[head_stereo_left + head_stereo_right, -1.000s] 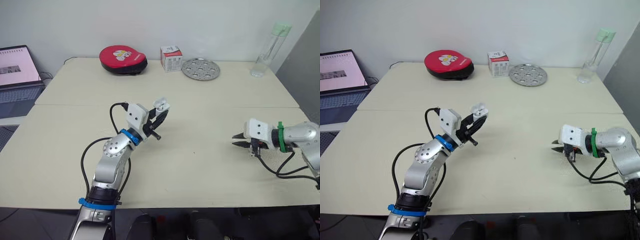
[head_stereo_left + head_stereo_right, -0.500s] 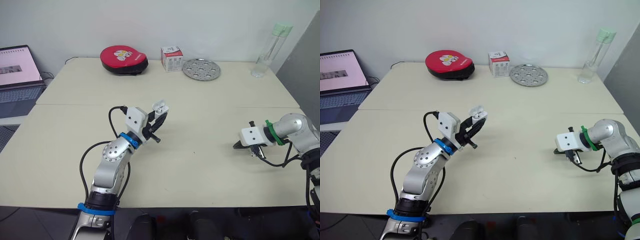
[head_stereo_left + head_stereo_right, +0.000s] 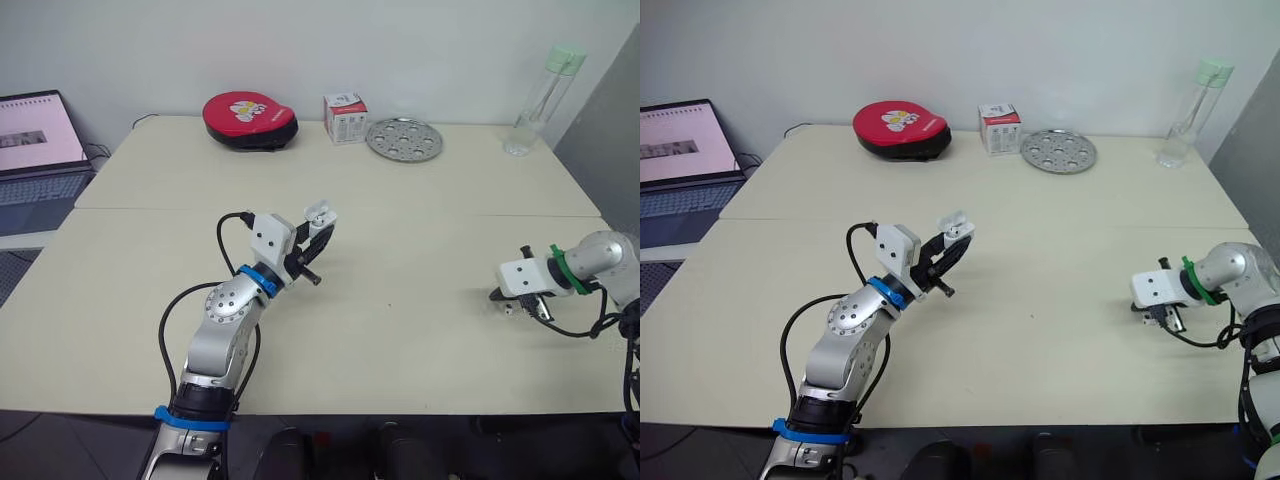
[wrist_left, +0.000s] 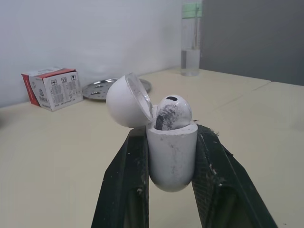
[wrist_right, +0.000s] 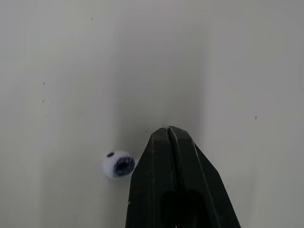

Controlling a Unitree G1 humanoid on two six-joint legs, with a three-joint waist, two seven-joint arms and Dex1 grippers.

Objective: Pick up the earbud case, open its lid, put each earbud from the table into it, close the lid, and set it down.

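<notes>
Left gripper (image 3: 318,232) jaws clamping open case (image 4: 172,147); right gripper (image 5: 168,130) jaws together beside loose earbud (image 5: 118,164), risking knocking it toward bench's (image 3: 400,330) right edge.

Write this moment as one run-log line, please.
left pincer: shut on earbud case | lid: open | seated earbud: in case | right pincer: shut, beside loose earbud on table, not gripping it
</notes>
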